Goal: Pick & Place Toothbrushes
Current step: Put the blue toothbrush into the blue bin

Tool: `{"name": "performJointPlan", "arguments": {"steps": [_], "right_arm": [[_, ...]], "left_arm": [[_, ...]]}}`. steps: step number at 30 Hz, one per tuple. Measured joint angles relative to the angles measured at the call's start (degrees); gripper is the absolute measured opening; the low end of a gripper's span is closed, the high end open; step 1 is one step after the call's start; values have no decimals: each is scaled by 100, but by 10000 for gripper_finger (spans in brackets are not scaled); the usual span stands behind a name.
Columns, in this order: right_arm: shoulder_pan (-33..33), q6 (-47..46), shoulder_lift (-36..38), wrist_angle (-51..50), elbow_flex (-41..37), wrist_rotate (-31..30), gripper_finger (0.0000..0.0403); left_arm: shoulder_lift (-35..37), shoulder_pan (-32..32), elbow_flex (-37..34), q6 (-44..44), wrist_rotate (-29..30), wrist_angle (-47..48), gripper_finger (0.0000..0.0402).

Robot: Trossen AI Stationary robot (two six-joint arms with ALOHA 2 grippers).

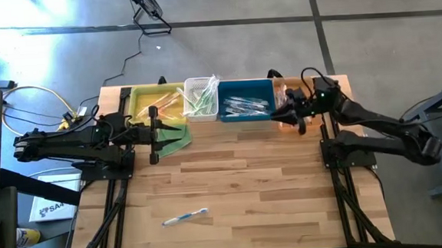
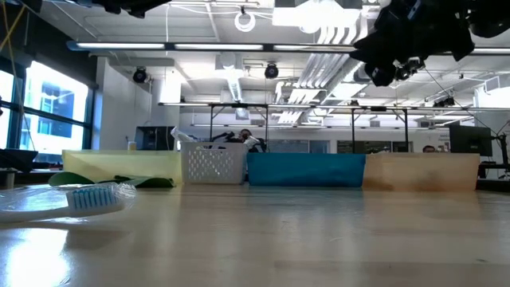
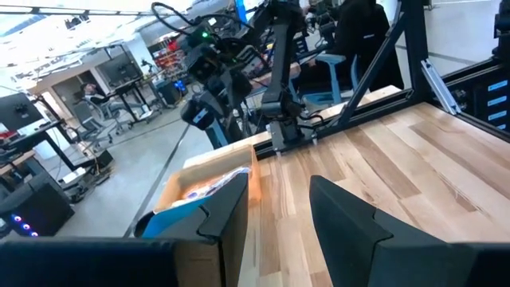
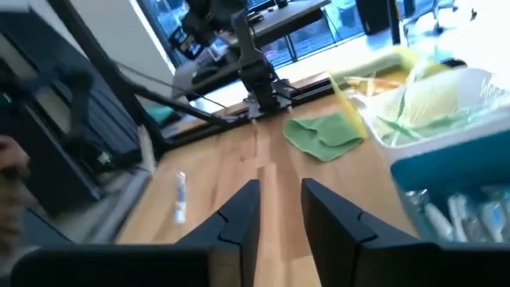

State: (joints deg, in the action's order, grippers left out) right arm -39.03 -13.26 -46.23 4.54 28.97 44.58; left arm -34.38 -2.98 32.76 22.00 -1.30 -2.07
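This is a robotics lab set in a large open-plan office or workshop hall. The floor is bare polished concrete, with loose cables trailing across it beside the desk, a pale wooden top carried on a dark metal frame. Two dark robot arms are bolted to that frame. Overhead, the low view shows an exposed ceiling with pipes, ducts and strip lights. Behind the desk stand rows of workstations with monitors and office chairs, and a person sits at one. Tall windows line one side of the hall.
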Motion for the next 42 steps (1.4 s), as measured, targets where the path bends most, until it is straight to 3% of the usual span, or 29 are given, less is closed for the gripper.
{"name": "performJointPlan", "arguments": {"steps": [8, 11, 21, 29, 37, 42], "right_arm": [[867, 1149, -10, 39, 0, -1564, 49], [1009, 1339, -10, 37, 0, -1853, 35], [1146, 1337, -10, 33, 0, -1902, 4], [1146, 1290, -10, 0, 0, -1895, 2], [1146, 1091, -10, -93, 0, -1869, 2], [1166, 1033, -10, -116, 0, -1872, 2]], "left_arm": [[-1, 2, 1, -381, 0, -118, 132], [1, 0, 1, -435, 2, -127, 132], [-128, 170, 6, -738, 15, -379, 132], [-1108, 1001, 60, -723, 455, -713, 132], [-2250, 2074, 596, -570, 958, -643, 132], [-2693, 2633, 1263, -937, 1615, 409, 132]]}}
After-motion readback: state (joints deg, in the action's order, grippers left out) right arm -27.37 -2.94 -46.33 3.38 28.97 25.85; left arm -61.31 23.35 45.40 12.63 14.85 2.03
